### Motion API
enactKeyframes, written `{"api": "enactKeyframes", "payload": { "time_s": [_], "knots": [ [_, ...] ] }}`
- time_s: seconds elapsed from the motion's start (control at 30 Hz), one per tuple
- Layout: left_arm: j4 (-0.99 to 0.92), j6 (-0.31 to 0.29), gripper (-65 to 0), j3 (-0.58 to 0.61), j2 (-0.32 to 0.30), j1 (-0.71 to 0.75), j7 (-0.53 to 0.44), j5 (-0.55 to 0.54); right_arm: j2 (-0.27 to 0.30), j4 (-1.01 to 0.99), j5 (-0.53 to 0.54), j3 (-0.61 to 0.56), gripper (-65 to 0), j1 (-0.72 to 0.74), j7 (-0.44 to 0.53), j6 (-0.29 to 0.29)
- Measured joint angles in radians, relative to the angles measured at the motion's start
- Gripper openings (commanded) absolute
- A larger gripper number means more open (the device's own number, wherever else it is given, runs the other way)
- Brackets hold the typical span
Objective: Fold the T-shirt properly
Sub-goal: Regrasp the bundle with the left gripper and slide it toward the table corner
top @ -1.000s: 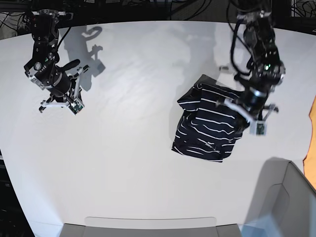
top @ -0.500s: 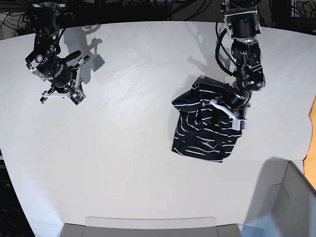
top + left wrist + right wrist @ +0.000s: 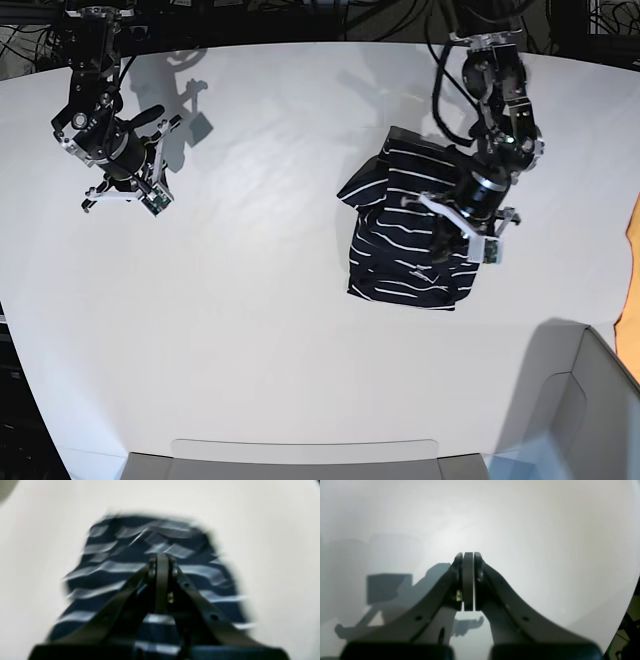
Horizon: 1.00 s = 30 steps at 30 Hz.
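Toward the table's (image 3: 250, 330) right edge lay the crumpled T-shirt (image 3: 405, 240), the left gripper (image 3: 462, 222) over it, jaws together. Near the far-left corner, the right gripper (image 3: 120, 193) hung, jaws together, empty.

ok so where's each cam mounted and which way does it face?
Base: overhead, facing down at the white table; both arms show, T-shirt under the left pincer.
Left wrist: behind the left pincer, shut, facing along it at the blurred T-shirt.
Right wrist: behind the shut right pincer, facing bare table.
Shared: base and left wrist both show the T-shirt.
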Motion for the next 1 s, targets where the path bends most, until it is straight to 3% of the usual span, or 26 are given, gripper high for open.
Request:
{"api": "enactKeyframes", "payload": {
  "time_s": [0.17, 0.4, 0.53, 0.63, 0.87, 1.0],
  "knots": [
    [-0.057, -0.007, -65.0, 0.071, -0.010, 0.040, 0.079, 0.005, 0.000, 0.000, 0.000, 0.002, -65.0, -0.003, 0.000, 0.000],
    [-0.147, 0.003, -65.0, 0.195, -0.024, 0.090, 0.062, 0.000, 0.000, 0.000, 0.000, 0.000, -65.0, 0.000, 0.000, 0.000],
    [-0.316, -0.048, -65.0, 0.171, -0.030, 0.028, -0.032, -0.063, 0.000, 0.000, 0.001, 0.000, -65.0, 0.000, 0.001, 0.000],
    [-0.357, -0.013, -65.0, 0.077, -0.041, -0.023, -0.008, -0.018, 0.000, 0.000, 0.000, 0.000, -65.0, -0.006, 0.000, 0.000],
    [-0.076, 0.010, -65.0, -0.018, -0.061, 0.018, 0.169, 0.023, 0.008, 0.000, 0.000, 0.003, -65.0, -0.011, 0.000, 0.000],
    [0.112, -0.001, -65.0, -0.013, -0.048, -0.007, 0.142, 0.002, 0.004, 0.000, 0.000, 0.000, -65.0, -0.010, 0.000, 0.000]
  ]
}}
